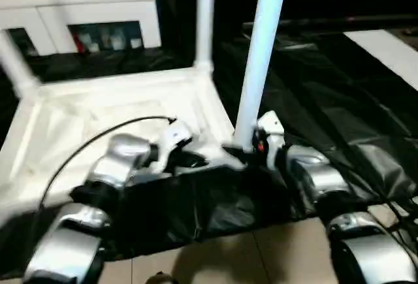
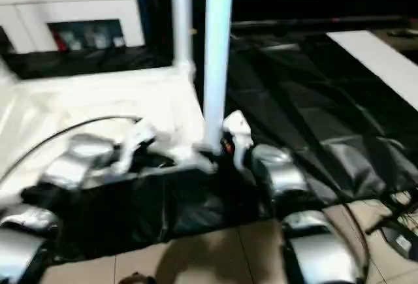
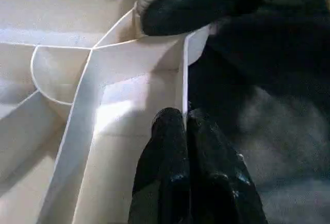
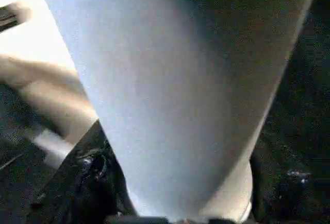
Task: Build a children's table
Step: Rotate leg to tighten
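The table top's near rim (image 3: 183,87) is pinched by the closed left gripper (image 3: 184,126). A leg (image 1: 261,55) standing at the near corner is clasped by the right gripper (image 1: 251,145). The upturned table top (image 1: 78,121) lies on black sheeting (image 1: 326,101).

Upturned tabletop (image 2: 98,104) lies on black sheeting (image 2: 307,121). Near leg (image 2: 217,55) stands in its near-right corner, right gripper (image 2: 225,145) at its base; another leg (image 2: 181,19) stands farther back.

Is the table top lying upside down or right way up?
Upside down: the table top shows its ribbed underside, legs rising from it.
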